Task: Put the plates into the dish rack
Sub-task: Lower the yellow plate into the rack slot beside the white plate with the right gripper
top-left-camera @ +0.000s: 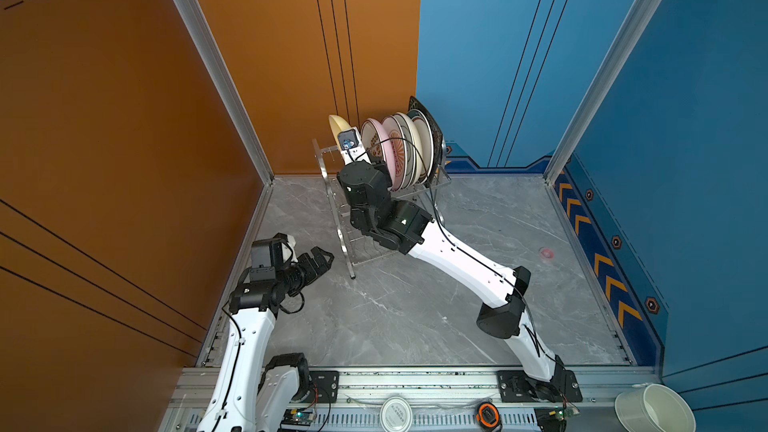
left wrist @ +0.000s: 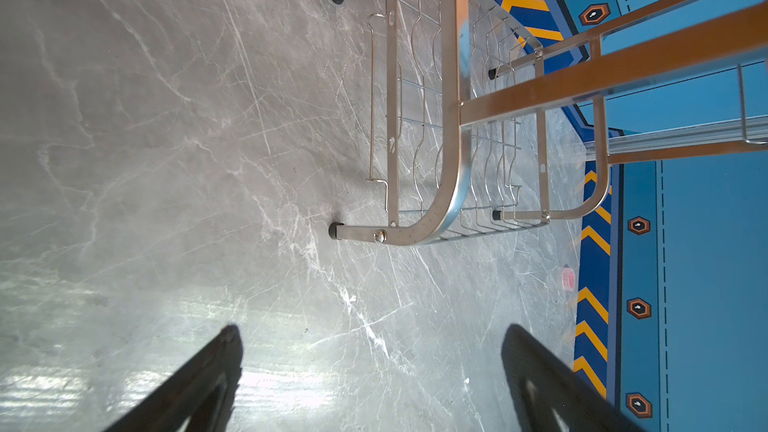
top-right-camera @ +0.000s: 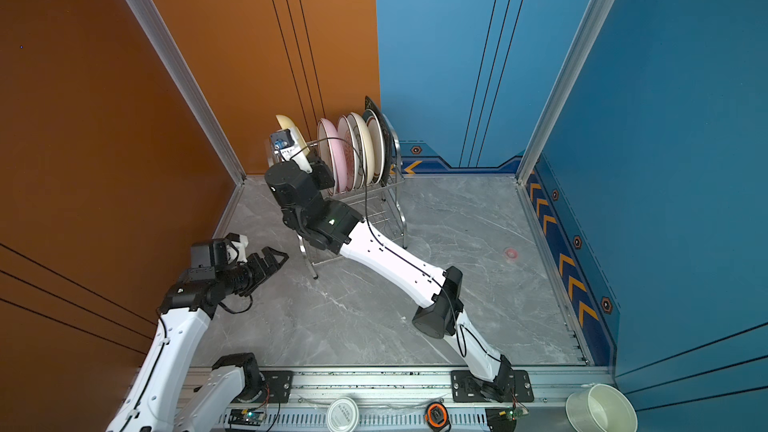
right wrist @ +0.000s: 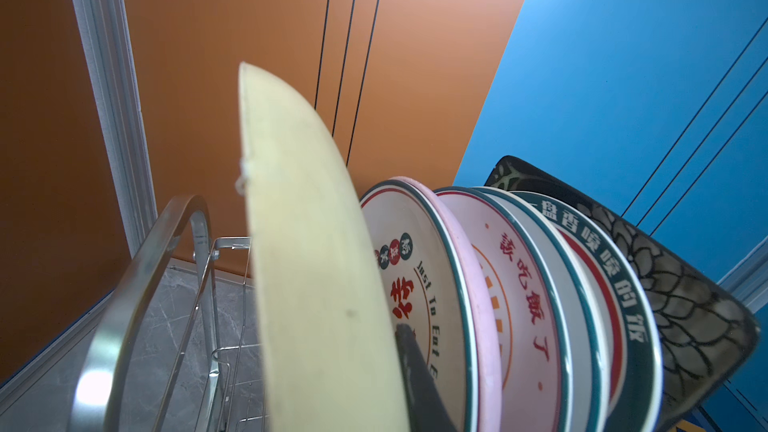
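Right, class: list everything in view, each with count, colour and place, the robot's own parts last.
dish rack: one, shiny steel, at the table's back.
yellow plate: one, pale yellow, upright over the rack's left end, in the right hand.
round plates: at least five, one pink, others white with green rims, standing in the upper tier.
black square plate: one, patterned, right end of that row.
white container: one, front right corner.
round lid: one, white, on the front rail.
tape measure: one, orange, front rail.
table: one, grey marbled.
left hand: one, black, open and empty, near the rack's front leg.
right hand: one, black, shut on the yellow plate.
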Tool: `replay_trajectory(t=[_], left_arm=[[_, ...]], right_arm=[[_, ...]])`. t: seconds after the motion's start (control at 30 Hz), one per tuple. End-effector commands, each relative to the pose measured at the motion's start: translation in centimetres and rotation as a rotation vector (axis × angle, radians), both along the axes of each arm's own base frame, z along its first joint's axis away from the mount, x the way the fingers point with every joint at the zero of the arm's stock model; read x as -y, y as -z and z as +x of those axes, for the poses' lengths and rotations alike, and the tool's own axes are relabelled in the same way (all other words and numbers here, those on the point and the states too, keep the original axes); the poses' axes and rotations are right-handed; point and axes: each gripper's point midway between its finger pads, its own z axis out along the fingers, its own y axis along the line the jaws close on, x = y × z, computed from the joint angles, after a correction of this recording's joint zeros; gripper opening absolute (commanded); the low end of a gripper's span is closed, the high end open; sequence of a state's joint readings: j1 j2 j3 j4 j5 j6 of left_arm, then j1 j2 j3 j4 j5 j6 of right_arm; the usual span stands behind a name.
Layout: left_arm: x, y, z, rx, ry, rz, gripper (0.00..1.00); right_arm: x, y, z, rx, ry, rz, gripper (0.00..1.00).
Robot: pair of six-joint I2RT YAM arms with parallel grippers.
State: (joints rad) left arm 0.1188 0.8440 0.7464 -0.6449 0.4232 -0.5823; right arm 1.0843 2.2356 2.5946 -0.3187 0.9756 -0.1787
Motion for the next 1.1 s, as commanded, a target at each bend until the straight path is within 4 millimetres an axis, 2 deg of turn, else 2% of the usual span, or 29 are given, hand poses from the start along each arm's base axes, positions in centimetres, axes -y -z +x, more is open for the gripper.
replay_trajectory(t=[0.0, 0.57, 1.07], left_arm=[[0.5, -0.4, 0.1, 0.013, 0.019, -0.016, 0.98], [0.5, -0.5, 0.0, 0.017, 0.018, -0.014, 0.98], [0.6, -0.8, 0.0, 0.025, 0.022, -0.015, 0.98]], right_arm=[[1.7, -2.4, 0.6, 0.057, 0.063, 0.065, 0.0], [1.1, 0.6, 2.7, 0.038, 0.099, 0.028, 0.0], [1.3, 3.4, 3.9, -0.022, 0.117, 0.019, 0.0]])
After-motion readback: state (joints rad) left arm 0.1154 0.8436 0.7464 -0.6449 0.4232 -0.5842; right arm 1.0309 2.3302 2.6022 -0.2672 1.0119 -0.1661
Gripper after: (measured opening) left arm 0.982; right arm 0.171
